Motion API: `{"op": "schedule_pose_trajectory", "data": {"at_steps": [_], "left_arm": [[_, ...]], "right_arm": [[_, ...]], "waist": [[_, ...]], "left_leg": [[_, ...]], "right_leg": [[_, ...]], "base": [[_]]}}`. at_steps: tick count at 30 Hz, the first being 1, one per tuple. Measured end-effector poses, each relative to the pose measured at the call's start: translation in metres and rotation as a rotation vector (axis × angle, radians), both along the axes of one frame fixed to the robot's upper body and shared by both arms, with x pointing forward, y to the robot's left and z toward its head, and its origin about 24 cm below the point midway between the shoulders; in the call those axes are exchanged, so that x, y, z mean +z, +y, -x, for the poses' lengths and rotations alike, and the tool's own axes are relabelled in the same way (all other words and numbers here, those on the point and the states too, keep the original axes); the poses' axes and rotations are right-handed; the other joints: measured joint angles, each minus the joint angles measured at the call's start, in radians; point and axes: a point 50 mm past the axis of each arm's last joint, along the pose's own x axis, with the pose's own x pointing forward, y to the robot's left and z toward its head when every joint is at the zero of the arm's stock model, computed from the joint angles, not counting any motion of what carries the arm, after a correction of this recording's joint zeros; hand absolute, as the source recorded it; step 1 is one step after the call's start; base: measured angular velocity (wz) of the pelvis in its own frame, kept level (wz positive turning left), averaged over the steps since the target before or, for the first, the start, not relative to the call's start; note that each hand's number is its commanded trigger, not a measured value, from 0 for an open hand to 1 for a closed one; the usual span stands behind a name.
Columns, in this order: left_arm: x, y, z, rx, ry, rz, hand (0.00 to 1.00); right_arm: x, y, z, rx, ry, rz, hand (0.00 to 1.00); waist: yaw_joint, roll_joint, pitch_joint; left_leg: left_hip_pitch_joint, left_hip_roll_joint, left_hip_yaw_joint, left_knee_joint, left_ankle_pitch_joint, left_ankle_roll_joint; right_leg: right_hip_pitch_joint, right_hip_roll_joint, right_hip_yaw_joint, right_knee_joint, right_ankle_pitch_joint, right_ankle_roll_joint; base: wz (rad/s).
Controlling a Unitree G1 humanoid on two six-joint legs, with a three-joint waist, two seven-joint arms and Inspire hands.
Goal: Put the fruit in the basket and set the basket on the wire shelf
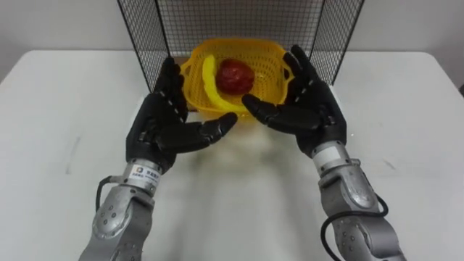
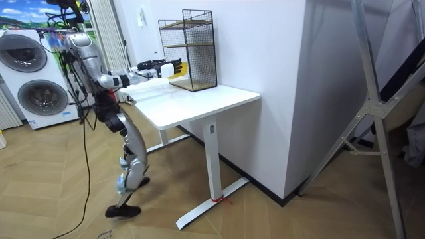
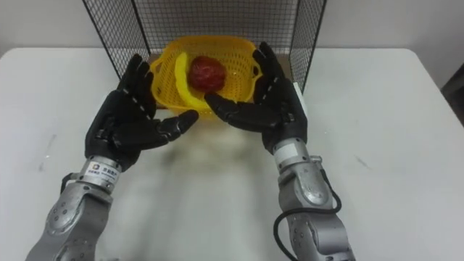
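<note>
**Forearms forward, snag risk ahead**

Left eye view: left hand (image 1: 170,119) and right hand (image 1: 308,105), fingers straight, hold the yellow plastic lattice basket (image 1: 270,72). It holds a red apple (image 1: 235,75) and a yellow banana (image 1: 210,83), and is held up before the black wire shelf (image 1: 145,29) mouth.

Room view: the robot stands at the white table (image 2: 199,99) end, arms outstretched.

Right eye view: uneven pushing could likely skew the basket against the mesh.

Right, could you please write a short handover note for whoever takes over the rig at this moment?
Left hand: fingers straight, holding the left side of the yellow basket.
Right hand: likewise holding its right side.
Things: banana and red fruit lie in the basket, which is held up before the mouth of the wire shelf on the white table.
Done: fruit loaded.
Left: probably ease the basket onto the shelf, then take both hands away.
</note>
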Motion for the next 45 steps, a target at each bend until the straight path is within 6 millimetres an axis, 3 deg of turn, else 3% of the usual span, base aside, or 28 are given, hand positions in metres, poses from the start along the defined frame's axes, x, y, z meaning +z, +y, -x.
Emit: {"op": "schedule_pose_trajectory", "data": {"at_steps": [2, 3, 5, 6, 7, 8, 9, 10, 11, 13, 22, 34, 45], "left_arm": [[0.0, -0.001, 0.0, 0.001, -0.001, 0.001, 0.0], [0.0, -0.001, 0.0, 0.002, 0.0, -0.001, 0.0], [0.0, 0.0, 0.0, 0.013, 0.005, -0.009, 0.0], [0.0, 0.0, 0.0, 0.015, 0.005, -0.007, 0.0], [0.0, 0.0, 0.0, 0.016, 0.005, -0.005, 0.0], [0.0, 0.0, 0.0, 0.016, 0.003, -0.003, 0.0], [0.0, -0.001, 0.0, 0.015, 0.003, -0.002, 0.0], [0.001, -0.001, 0.0, 0.015, 0.001, -0.002, 0.0], [0.0, -0.004, -0.001, 0.015, 0.004, 0.004, 0.0], [0.003, -0.004, -0.003, 0.015, -0.011, 0.001, 0.0], [0.012, -0.006, -0.011, 0.017, -0.043, 0.0, 0.0], [0.012, -0.004, -0.011, 0.017, -0.041, -0.011, 0.0], [0.004, -0.004, -0.014, 0.017, 0.018, -0.033, 0.0]], "right_arm": [[0.001, -0.001, 0.0, -0.004, -0.01, 0.009, 0.0], [0.001, -0.001, 0.0, -0.005, -0.009, 0.01, 0.0], [-0.001, -0.001, 0.001, 0.0, -0.002, 0.008, 0.0], [-0.002, -0.001, 0.001, 0.001, 0.002, 0.007, 0.0], [-0.003, -0.001, 0.002, 0.002, 0.008, 0.007, 0.0], [-0.003, -0.001, 0.002, 0.002, 0.008, 0.005, 0.0], [-0.003, -0.001, 0.002, 0.002, 0.008, 0.005, 0.0], [-0.003, -0.001, 0.002, 0.002, 0.008, 0.007, 0.0], [-0.003, -0.001, 0.002, 0.001, 0.011, 0.01, 0.0], [-0.002, -0.002, 0.001, 0.002, 0.005, 0.015, 0.0], [0.001, -0.001, -0.001, 0.001, -0.004, 0.014, 0.0], [0.002, 0.0, -0.002, 0.0, -0.008, 0.005, 0.0], [-0.001, -0.001, -0.002, -0.013, 0.027, -0.01, 0.0]], "waist": [[-0.001, 0.021, 0.0041], [0.002, 0.029, 0.0065], [-0.001, 0.05, 0.0088], [0.002, 0.052, 0.0097], [0.007, 0.051, 0.009], [0.003, 0.049, 0.0082], [0.001, 0.049, 0.0082], [0.0, 0.048, 0.0074], [-0.006, 0.063, 0.0012], [0.006, 0.066, -0.0017], [-0.019, 0.051, -0.0104], [-0.02, 0.052, -0.0096], [-0.024, 0.061, -0.0054]], "left_leg": [[0.018, 0.003, -0.005, 0.002, -0.019, 0.02], [0.024, 0.007, -0.006, 0.0, -0.023, 0.024], [0.028, 0.03, -0.005, -0.01, -0.028, 0.03], [0.033, 0.034, -0.006, -0.015, -0.028, 0.03], [0.042, 0.037, -0.003, -0.026, -0.028, 0.03], [0.047, 0.036, -0.003, -0.024, -0.028, 0.03], [0.052, 0.035, -0.004, -0.023, -0.028, 0.03], [0.06, 0.03, -0.003, -0.023, -0.028, 0.029], [0.06, 0.04, -0.006, -0.025, -0.029, 0.027], [0.063, 0.051, -0.003, -0.041, -0.028, 0.026], [0.121, 0.07, 0.001, -0.124, -0.016, 0.006], [0.173, 0.096, 0.033, -0.181, -0.009, -0.005], [0.181, 0.104, 0.041, -0.195, -0.006, -0.01]], "right_leg": [[-0.059, -0.002, 0.01, 0.097, 0.127, -0.008], [-0.073, 0.002, 0.012, 0.11, 0.134, -0.004], [-0.129, 0.036, -0.004, 0.07, 0.05, 0.005], [-0.133, 0.048, -0.01, 0.026, 0.028, 0.006], [-0.122, 0.071, -0.02, -0.103, 0.001, 0.008], [-0.1, 0.09, -0.032, -0.245, -0.001, 0.006], [-0.085, 0.102, -0.038, -0.314, 0.001, 0.003], [-0.062, 0.123, -0.053, -0.427, 0.031, -0.007], [-0.047, 0.137, -0.064, -0.453, 0.05, -0.004], [-0.039, 0.151, -0.07, -0.484, 0.059, -0.011], [0.013, 0.184, -0.072, -0.56, 0.072, -0.019], [0.075, 0.225, -0.057, -0.665, 0.121, -0.024], [0.096, 0.24, -0.048, -0.711, 0.145, -0.026]], "base": [[-0.05], [-0.12], [0.0], [0.0], [0.04], [0.08], [0.15], [0.18], [0.1], [-0.09], [-0.04], [-0.08], [-0.02]]}}
